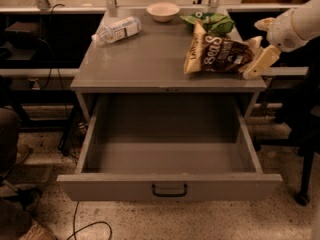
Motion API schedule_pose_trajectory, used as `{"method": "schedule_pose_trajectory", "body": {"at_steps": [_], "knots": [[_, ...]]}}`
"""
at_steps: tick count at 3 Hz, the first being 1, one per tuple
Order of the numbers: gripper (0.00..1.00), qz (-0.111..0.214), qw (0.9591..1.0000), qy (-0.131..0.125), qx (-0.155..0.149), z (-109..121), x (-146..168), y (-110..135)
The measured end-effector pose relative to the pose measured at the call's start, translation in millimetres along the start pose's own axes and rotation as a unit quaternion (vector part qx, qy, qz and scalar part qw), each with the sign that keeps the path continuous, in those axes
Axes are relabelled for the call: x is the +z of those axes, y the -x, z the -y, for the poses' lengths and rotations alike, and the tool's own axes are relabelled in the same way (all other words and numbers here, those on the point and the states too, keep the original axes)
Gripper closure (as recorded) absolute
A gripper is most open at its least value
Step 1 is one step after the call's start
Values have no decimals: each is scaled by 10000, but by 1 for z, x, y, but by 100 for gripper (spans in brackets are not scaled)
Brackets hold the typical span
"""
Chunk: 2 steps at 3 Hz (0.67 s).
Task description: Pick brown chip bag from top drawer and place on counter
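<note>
Your gripper (261,43) hangs at the right edge of the counter (140,59), fingers (260,62) spread either side of the cream end of the brown chip bag (219,54). The bag lies flat on the counter; its large white lettering cannot be read in full. Behind it are a green chip bag (207,21), a bowl (163,10) and a labelled bottle (116,30), its text illegible. The top drawer (170,181) stands pulled out.

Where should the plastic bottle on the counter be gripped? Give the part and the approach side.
Probably its labelled middle, from above: the plastic bottle lies on its side on the counter, so the round body is narrowest across its axis. The gripper is at the counter's right edge, by the brown chip bag.
</note>
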State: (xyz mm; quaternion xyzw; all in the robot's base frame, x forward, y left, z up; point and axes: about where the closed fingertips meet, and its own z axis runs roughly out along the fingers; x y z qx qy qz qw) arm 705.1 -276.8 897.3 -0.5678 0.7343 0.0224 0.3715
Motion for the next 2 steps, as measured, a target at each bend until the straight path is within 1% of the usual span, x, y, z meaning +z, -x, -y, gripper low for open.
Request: {"method": "schedule_pose_trajectory", "body": {"at_steps": [1, 2], "knots": [[0, -106, 9990, -358, 262, -19, -53, -15], [0, -160, 9951, -645, 725, -46, -94, -42]]}}
